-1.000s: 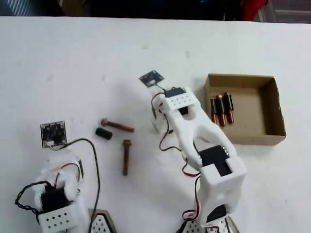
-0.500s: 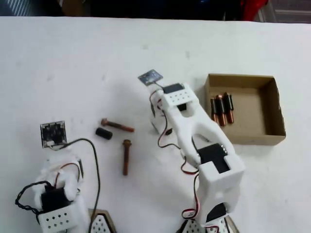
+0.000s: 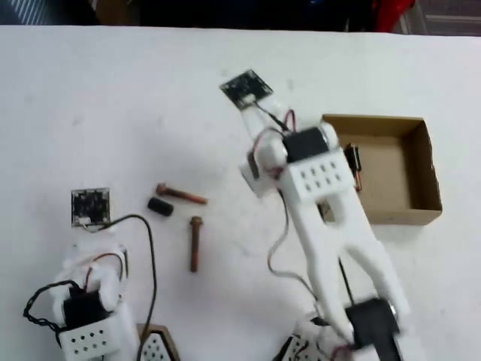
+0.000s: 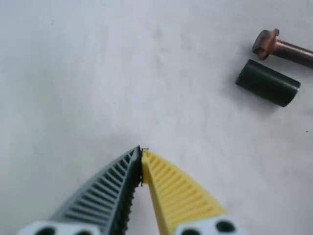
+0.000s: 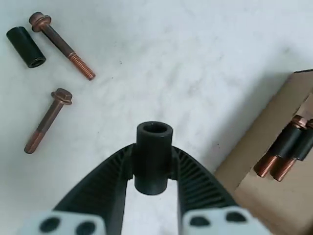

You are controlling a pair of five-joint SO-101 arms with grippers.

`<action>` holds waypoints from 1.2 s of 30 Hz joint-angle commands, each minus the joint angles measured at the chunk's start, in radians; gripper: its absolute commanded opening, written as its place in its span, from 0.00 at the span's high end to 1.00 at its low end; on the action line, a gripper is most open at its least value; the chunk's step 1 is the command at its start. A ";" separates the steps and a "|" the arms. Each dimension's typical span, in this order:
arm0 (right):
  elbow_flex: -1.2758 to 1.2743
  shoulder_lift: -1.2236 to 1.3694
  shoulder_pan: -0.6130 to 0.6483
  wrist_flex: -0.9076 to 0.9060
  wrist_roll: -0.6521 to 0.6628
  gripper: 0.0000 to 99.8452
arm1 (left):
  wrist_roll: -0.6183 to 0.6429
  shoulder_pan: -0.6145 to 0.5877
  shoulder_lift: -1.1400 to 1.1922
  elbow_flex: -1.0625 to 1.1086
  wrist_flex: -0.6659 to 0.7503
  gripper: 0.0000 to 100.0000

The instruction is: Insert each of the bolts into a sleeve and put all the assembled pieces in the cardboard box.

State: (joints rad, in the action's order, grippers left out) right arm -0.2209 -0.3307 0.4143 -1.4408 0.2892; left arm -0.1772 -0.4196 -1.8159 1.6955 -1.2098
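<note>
- Black sleeve (image 5: 154, 134) clamped upright in the right gripper (image 5: 153, 152), lifted clear of the worktop (image 3: 113, 90), open bore facing up.
- Swung within the last second: right arm up and farther out, from a low pose just left of the cardboard box (image 3: 398, 213) to a stretch that now crosses the box's left part.
- Judged as picked and ready for a bolt, but not yet mated.
- Unmoved on the worktop to the left: far bolt (image 3: 181, 195), near bolt (image 3: 195, 243), and a loose sleeve (image 3: 160, 206) just beside the far bolt's head.
- Already in the box, along its left side: assembled pieces (image 5: 283, 154).
- Left gripper (image 4: 141, 152) pinched shut on nothing at near left, barely shifted, close to the loose sleeve.
- By that count, two pairs left to join; next calls for lining a bolt up with the held bore.
</note>
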 commanded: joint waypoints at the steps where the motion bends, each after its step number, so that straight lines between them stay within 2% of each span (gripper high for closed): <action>1: -0.100 -0.206 0.004 0.042 0.000 0.98 | -0.049 0.018 -0.008 -0.041 0.020 0.98; 12: -0.516 -0.562 0.004 0.220 -0.002 0.98 | -0.057 0.018 -0.008 -0.299 -0.110 0.98; 20: -0.717 -0.740 0.004 0.326 -0.008 0.98 | -0.094 0.044 -0.007 -0.376 -0.172 0.98; 31: -0.950 -0.881 -0.004 0.509 -0.008 0.98 | -0.094 0.062 -0.004 -0.391 -0.167 0.98; 36: -0.974 -0.906 -0.004 0.512 -0.009 0.98 | -0.092 0.062 0.163 -0.517 -0.164 0.98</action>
State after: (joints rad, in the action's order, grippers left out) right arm -1.2029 -1.2098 0.4143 -0.9544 0.2892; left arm -0.2616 -0.3736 -1.7944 1.3027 -1.3878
